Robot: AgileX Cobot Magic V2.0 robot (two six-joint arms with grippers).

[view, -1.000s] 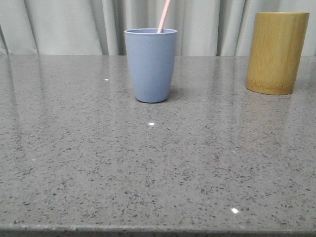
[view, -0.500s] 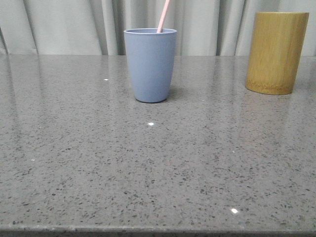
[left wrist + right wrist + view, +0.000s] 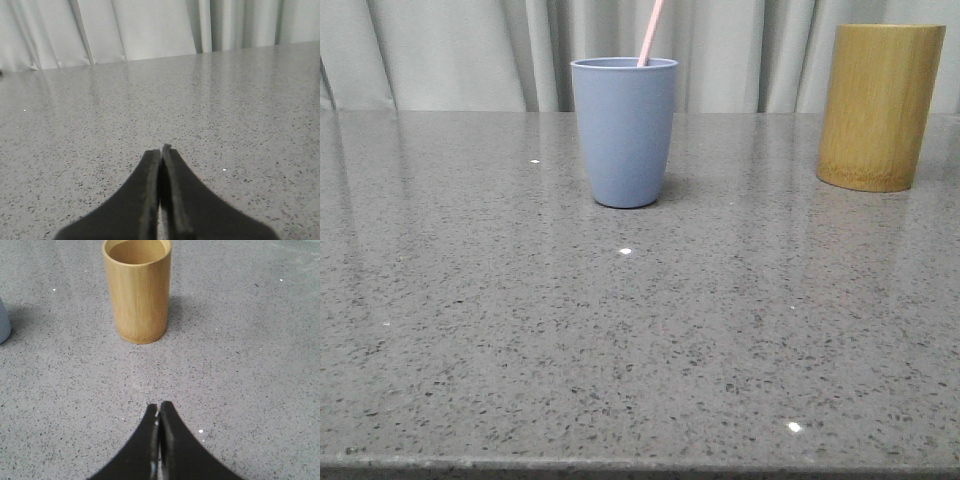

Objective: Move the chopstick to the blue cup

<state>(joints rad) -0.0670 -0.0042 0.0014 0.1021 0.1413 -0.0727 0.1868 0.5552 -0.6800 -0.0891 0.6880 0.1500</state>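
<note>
The left pincer (image 3: 160,152) has its two dark fingers pressed together with nothing between them, hovering over bare grey speckled tabletop (image 3: 240,110); beyond it, pale curtains (image 3: 150,27) hang at the far edge. The right pincer (image 3: 159,412) is likewise pressed together and holds nothing. Ahead of it on the tabletop stands a yellow-brown bamboo cylinder (image 3: 137,290), upright, well apart from the fingertips. The right wrist view looks down into its open mouth, and what shows of the inside appears empty. A sliver of the blue cup (image 3: 4,322) shows at the edge of that view, apart from the bamboo cylinder.

The front view gives the cup's contents: the blue cup (image 3: 624,130) stands upright toward the back of the tabletop, near the middle, and the chopstick (image 3: 651,32) stands in it, its pale pink upper part leaning against the rim and tilting to the right, its top cut off by the frame. The bamboo cylinder (image 3: 880,105) stands well to the right of the cup; from here its inside is hidden.
</note>
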